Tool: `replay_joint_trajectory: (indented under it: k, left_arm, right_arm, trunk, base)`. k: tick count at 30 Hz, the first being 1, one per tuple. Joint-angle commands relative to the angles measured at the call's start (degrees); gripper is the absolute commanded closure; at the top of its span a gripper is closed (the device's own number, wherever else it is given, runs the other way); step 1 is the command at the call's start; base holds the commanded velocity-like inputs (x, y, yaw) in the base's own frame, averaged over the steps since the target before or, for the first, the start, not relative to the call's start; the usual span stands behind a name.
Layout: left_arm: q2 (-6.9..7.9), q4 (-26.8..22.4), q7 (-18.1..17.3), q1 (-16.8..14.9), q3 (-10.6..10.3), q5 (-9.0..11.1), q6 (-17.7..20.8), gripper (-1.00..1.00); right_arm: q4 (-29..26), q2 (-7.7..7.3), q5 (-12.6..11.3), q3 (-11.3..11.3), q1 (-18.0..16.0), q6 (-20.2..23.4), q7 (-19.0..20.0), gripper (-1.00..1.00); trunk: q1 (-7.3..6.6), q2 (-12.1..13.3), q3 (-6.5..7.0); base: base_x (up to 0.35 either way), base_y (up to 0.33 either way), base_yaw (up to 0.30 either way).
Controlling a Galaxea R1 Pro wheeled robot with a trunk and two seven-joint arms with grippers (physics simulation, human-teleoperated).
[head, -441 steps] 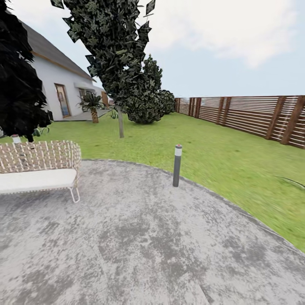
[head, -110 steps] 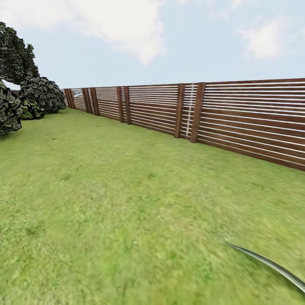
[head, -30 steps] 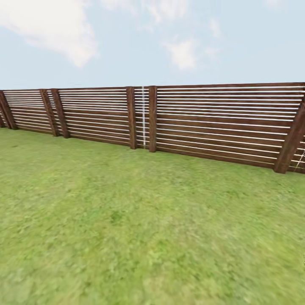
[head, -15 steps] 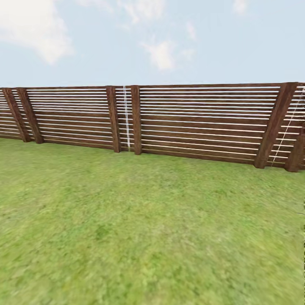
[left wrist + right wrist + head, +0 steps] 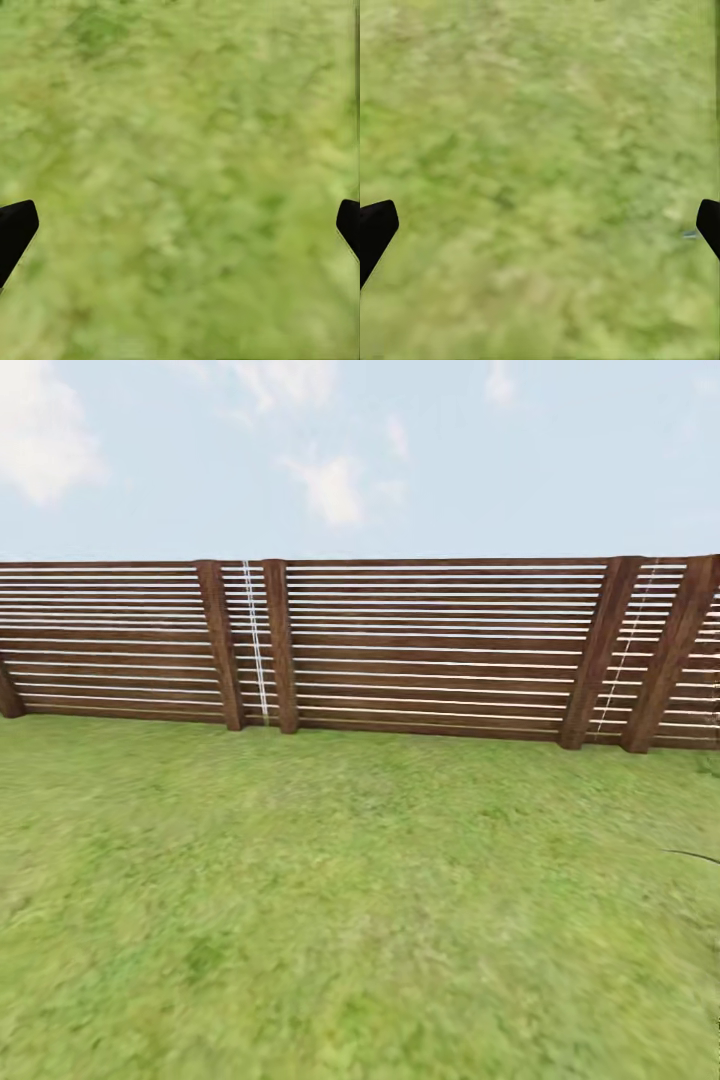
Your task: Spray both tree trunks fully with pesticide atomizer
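the head view looks over the green lawn (image 5: 330, 920) of the garden at one long brown wooden fence (image 5: 430, 650) with four whole posts, under a blue sky (image 5: 400, 460) with a few white clouds. a thin dark line (image 5: 692, 855) lies on the grass in front of the fence. the left jaws (image 5: 180, 225) and the right jaws (image 5: 540, 225) are both spread wide, holding nothing, each with two black fingertips (image 5: 15, 229) over blurry grass. the picture does not tell where the atomizer is.

Fence (image 5: 440, 650) reddish-brown wood, slatted; lawn (image 5: 330, 900) rough grass.
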Motion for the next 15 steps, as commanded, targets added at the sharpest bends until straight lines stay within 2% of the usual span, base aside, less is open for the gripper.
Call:
replay_joint_trajectory:
  k: [1, 12, 15]
  left_arm:
    - [0.01, 0.03, 0.04, -0.02, -0.06, 0.27, -0.18, -1.0]
    - [0.01, 0.03, 0.04, -0.02, -0.06, 0.27, -0.2, -1.0]
    - [0.0, 0.03, 0.04, -0.02, -0.06, 0.27, -0.18, -1.0]
  right_arm:
    - [0.04, 0.03, 0.36, -0.15, -0.05, -0.19, -0.02, -1.0]
    - [0.04, 0.05, 0.38, -0.15, -0.05, -0.17, -0.02, -1.0]
    - [0.04, 0.05, 0.37, -0.15, -0.05, -0.17, -0.02, -1.0]
  trunk:
    - [0.03, -0.02, -0.06]
    - [0.03, -0.02, -0.06]
    - [0.03, -0.02, -0.06]
  base:
    - [0.334, 0.173, -0.264]
    - [0.334, 0.173, -0.262]
    - [0.334, 0.173, -0.098]
